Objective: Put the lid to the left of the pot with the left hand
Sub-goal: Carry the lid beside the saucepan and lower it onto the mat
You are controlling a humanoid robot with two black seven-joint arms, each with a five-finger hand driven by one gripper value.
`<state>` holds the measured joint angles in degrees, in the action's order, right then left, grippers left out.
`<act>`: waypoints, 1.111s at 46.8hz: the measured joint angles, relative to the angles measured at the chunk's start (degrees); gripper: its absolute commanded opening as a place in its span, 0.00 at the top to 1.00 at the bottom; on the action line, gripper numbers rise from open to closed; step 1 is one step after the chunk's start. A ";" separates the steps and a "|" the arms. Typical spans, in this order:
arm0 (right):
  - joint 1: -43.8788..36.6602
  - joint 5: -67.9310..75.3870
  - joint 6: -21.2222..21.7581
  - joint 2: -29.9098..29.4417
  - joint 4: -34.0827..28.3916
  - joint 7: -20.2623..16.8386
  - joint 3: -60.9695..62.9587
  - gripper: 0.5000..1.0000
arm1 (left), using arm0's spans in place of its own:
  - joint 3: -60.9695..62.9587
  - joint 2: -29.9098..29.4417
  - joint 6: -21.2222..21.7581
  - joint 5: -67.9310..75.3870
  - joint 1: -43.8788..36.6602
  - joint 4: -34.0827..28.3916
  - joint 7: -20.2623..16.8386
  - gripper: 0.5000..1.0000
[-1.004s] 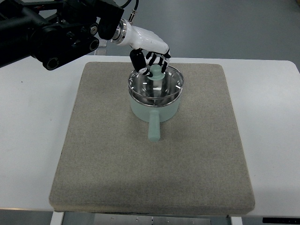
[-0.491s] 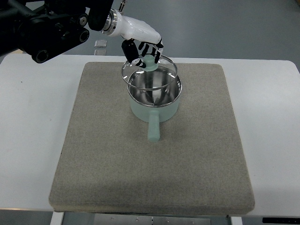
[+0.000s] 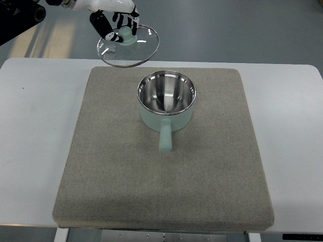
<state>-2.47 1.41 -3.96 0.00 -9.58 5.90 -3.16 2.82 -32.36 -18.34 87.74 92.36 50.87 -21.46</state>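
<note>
Top view looks steeply down on a pale green pot [image 3: 166, 106] standing upright on a grey felt mat [image 3: 166, 176], and I take the pot as my landmark. No brand, label or writing can be read on the pot, the mat or the white table [image 3: 35, 126].

The pot is uncovered; its shiny steel inside shows, and its stubby green handle [image 3: 165, 138] points toward the near edge of the mat. The glass lid [image 3: 128, 45] is up and to the left of the pot, held in the air past the mat's far edge, tilted, with its metal rim well clear of the pot's rim. The left hand [image 3: 115, 20] comes in at the top left corner; its black-and-white fingers [image 3: 101, 22] are curled round the lid's green knob [image 3: 126, 36] and grip it. Only the hand and a bit of dark arm show; the rest is cut off by the picture's edge.

Left of the pot the mat lies bare right out to its left edge, and beyond that is a band of bare white table. Right of the pot and nearer than its handle the mat is just as open.

Half a second ago the lid hung just over the pot's far rim, overlapping it, and a second ago it sat low at the pot's mouth. Since then the hand has carried it higher and off to the left, and the pot has not shifted. The right arm does not show.
</note>
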 measured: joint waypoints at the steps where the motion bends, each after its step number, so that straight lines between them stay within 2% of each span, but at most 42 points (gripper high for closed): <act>1: 0.01 0.00 0.00 0.00 0.00 -0.01 0.00 0.16 | -0.18 -0.67 0.23 0.40 -0.27 0.04 0.01 1.00; 13: 0.01 0.00 0.00 0.00 0.00 -0.01 0.00 0.16 | -7.33 -3.86 3.17 7.24 -11.26 0.62 0.01 1.00; 21: 0.00 0.00 0.00 0.00 0.00 -0.01 0.00 0.16 | -12.22 -4.19 3.43 11.50 -18.41 2.11 0.01 1.00; 27: 0.01 0.00 0.00 0.00 0.00 -0.01 0.00 0.16 | -12.50 -3.81 3.64 11.66 -21.06 2.15 0.00 1.00; 39: 0.01 0.00 0.00 0.00 0.00 -0.01 0.00 0.16 | -12.62 -3.58 8.34 11.67 -25.05 2.22 -0.07 1.00; 51: 0.01 0.00 0.00 0.00 0.00 -0.01 0.00 0.16 | -12.67 -3.71 9.55 11.67 -26.63 2.22 -0.31 1.00; 52: 0.01 0.00 0.00 0.00 0.00 -0.01 0.00 0.16 | -12.67 -3.72 9.92 11.66 -26.82 2.23 -0.33 0.96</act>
<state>-2.46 1.41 -3.96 0.00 -9.58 5.89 -3.16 -9.86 -36.09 -8.42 99.40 65.54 53.10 -21.79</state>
